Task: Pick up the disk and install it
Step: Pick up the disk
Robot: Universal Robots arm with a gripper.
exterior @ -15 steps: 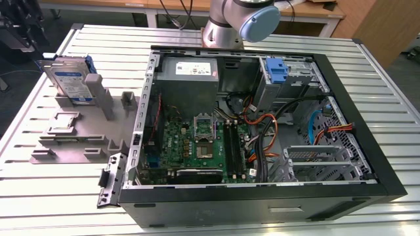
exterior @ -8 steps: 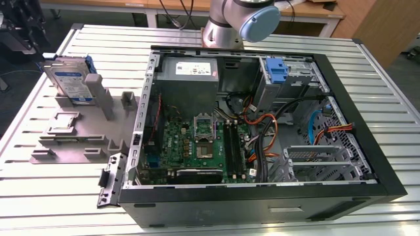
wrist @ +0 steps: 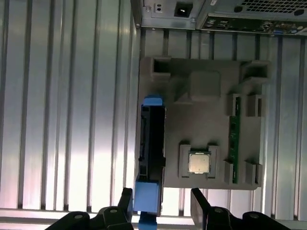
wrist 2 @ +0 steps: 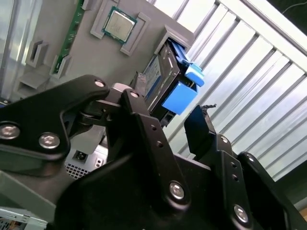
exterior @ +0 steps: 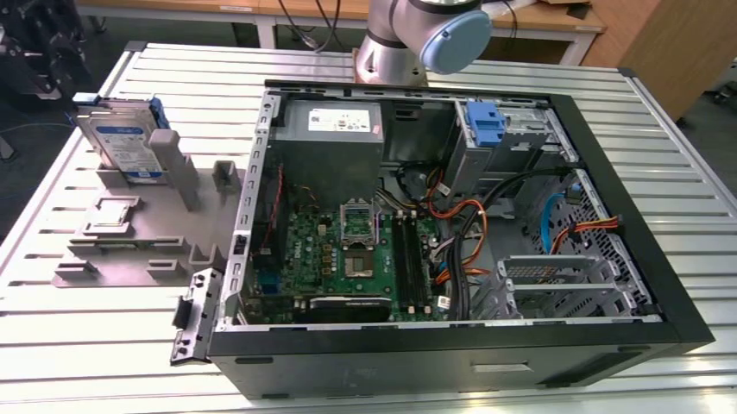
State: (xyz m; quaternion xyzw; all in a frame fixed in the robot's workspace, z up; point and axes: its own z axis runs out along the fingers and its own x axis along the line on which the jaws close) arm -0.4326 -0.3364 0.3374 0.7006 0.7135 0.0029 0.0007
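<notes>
The disk (exterior: 121, 138) stands on edge in a slot of the grey fixture (exterior: 138, 237) at the exterior view's left. Its white-and-blue label faces the front and a blue bracket runs round its edges. In the first wrist view I look down on the disk (wrist: 151, 143) edge-on, and my gripper (wrist: 160, 192) is open above it. The black fingers (wrist: 125, 203) sit to either side of the bracket's blue end, apart from it. In the second wrist view the disk (wrist 2: 168, 79) lies beyond my open gripper (wrist 2: 163, 105).
The open computer case (exterior: 645, 250) fills the middle and the exterior view's right, with a motherboard (exterior: 345, 250), a power-supply box (exterior: 328, 125) and a silver drive cage (exterior: 507, 125) with a blue latch. A processor (wrist: 199, 163) and a green memory stick (wrist: 233, 143) rest on the fixture. The arm's base (exterior: 420, 34) stands behind the case.
</notes>
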